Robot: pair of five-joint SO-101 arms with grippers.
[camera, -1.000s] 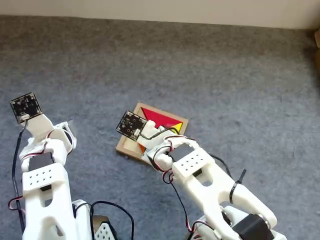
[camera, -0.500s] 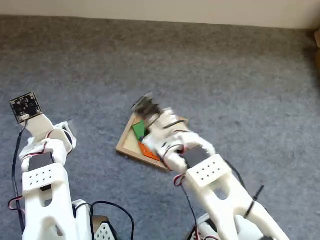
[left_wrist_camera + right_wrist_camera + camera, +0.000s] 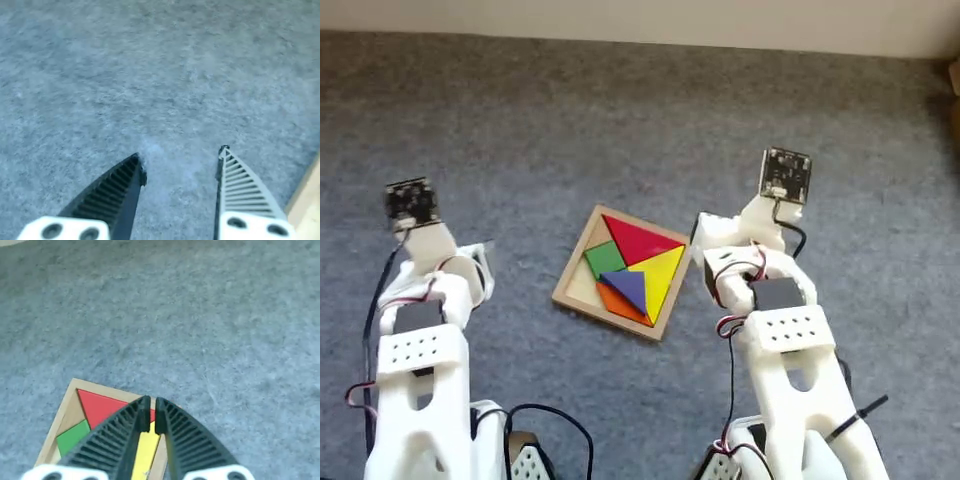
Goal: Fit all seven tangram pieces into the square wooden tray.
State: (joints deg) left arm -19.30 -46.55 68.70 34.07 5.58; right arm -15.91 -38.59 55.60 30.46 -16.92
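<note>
From up high, the square wooden tray is sitting cornerwise on the fuzzy grey tabletop between the two arms. It's holding a red triangle, green square, yellow triangle, purple triangle and orange piece, the purple one lying on top of its neighbours, with pale bare wood showing at one corner. Left wrist cam: the left claw is hanging wide open over the grey fuzz, with the tray's edge nearby. Right wrist cam: the right claw is hovering pinched nearly together, gripping nothing, over the tray's red and yellow pieces.
</note>
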